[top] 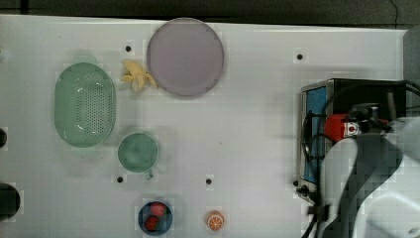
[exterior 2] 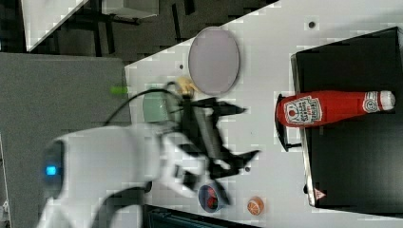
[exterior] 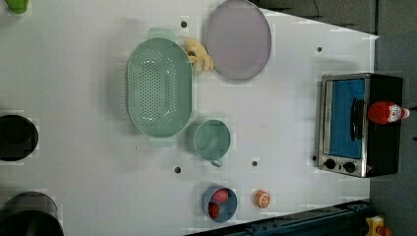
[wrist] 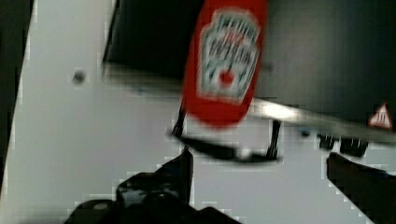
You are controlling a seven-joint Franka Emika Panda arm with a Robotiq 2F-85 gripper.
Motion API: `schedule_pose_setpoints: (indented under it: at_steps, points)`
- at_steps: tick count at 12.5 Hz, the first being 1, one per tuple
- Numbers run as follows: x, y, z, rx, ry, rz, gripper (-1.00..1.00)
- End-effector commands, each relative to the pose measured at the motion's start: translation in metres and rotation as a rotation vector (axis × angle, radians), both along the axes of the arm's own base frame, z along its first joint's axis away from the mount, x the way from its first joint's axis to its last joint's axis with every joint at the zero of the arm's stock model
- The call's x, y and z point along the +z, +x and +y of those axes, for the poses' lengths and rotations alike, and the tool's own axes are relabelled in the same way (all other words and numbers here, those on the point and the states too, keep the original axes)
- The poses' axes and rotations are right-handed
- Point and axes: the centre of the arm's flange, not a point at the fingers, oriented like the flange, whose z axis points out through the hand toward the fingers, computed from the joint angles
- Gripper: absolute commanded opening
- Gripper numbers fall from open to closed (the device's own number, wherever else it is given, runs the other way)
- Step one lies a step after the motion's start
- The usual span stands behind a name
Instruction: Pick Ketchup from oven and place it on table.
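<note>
The ketchup [exterior 2: 328,108] lies on its side on top of the oven [exterior 2: 354,156], near its front edge above the door handle [wrist: 229,151], not inside the oven. The tool [exterior 2: 247,132] is spread fully apart and holds nothing, short of the bottle and apart from it. The main hazard is rolling: the bottle is on its side, so contact by one finger before the other would probably roll it along or off the front edge. A descent set too low risks striking the oven top or the handle. A grip on the tapered neck may slip during transfer to the table [top: 257,124].
</note>
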Motion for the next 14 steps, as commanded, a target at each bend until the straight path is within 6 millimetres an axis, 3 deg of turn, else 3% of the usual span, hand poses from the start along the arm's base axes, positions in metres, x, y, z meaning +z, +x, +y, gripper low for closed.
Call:
schedule_pose_setpoints:
  at_steps: [1, 6, 9, 14]
  points:
    - [0.006, 0.011, -0.023, -0.066, -0.040, -0.059, 1.00]
    - [-0.052, 0.022, -0.067, -0.163, -0.063, -0.054, 1.00]
    - [-0.088, 0.023, -0.074, -0.223, -0.003, -0.039, 1.00]
    - [-0.111, 0.027, -0.073, -0.239, 0.014, -0.030, 1.00]
